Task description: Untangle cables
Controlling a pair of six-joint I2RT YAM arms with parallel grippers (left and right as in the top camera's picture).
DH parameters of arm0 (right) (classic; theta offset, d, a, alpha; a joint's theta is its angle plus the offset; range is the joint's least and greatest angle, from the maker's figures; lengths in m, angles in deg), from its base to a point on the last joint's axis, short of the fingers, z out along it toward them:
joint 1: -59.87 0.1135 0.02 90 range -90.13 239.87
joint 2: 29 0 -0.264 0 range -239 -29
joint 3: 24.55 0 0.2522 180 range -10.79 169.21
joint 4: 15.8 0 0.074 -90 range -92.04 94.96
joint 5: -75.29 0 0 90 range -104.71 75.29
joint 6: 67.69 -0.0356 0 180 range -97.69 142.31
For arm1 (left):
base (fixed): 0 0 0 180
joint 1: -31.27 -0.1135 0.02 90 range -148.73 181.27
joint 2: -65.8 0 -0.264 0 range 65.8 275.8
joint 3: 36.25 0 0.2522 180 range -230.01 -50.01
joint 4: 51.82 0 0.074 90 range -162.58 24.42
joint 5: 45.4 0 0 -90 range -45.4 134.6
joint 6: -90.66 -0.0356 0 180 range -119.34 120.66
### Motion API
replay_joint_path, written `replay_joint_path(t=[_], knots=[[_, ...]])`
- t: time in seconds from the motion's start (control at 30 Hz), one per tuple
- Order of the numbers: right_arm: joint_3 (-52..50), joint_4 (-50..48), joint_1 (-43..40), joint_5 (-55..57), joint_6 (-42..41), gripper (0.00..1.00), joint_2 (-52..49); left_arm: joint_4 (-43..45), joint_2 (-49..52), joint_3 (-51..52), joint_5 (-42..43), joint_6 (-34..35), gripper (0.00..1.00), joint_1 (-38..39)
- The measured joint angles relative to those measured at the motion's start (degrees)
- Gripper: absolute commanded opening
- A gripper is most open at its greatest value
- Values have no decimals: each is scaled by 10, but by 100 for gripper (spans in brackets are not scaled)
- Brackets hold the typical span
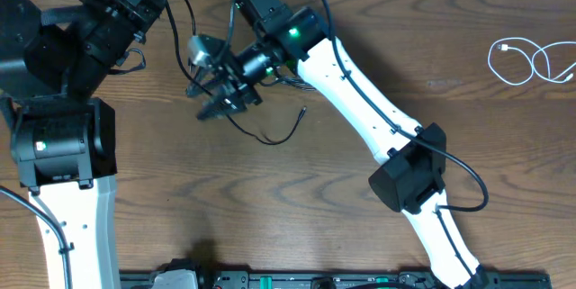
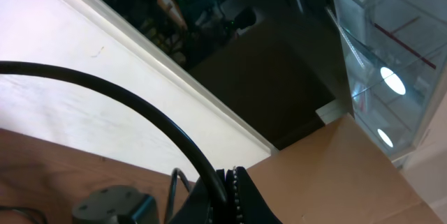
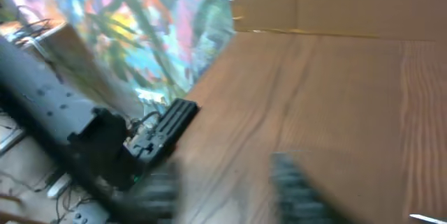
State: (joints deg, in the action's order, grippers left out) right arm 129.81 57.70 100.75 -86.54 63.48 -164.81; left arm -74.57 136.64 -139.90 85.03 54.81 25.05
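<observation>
Nearly done, it seemed: the white cable (image 1: 529,61) lay far right, well apart from the black cable (image 1: 274,134) under the right gripper (image 1: 209,102), whose hold I could not tell; the left gripper (image 2: 232,182) was clenched.

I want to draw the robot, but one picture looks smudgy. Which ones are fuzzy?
Right wrist view: smeared by motion, its fingers just grey streaks. Overhead view: mostly sharp and evenly lit, the white cable crisp but the right gripper blurred. Left wrist view: mostly clear, dark at the top, bright glare spots on the glass.
</observation>
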Motion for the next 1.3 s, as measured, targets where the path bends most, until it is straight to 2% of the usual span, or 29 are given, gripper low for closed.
replay_joint_path(t=[0.27,0.47,0.67,0.87,0.93,1.13,1.3], knots=[[0,-22,6,103,-139,1,0,-19,0,0,0,-10,8,-3],[0,18,-23,205,-246,1,0,-160,0,-5,-18,-58,7,-36],[0,89,-86,260,-287,1,0,-301,5,-6,-80,-124,8,-48],[-2,124,-143,281,-299,1,31,-381,20,-6,-104,-185,51,-48],[-3,120,-162,285,-302,1,71,-386,24,-6,-109,-208,60,-48],[-3,87,-197,292,-309,1,205,-407,31,-6,-110,-230,63,-48],[0,48,-245,332,-355,1,323,-418,45,-6,-110,-247,63,-48]])
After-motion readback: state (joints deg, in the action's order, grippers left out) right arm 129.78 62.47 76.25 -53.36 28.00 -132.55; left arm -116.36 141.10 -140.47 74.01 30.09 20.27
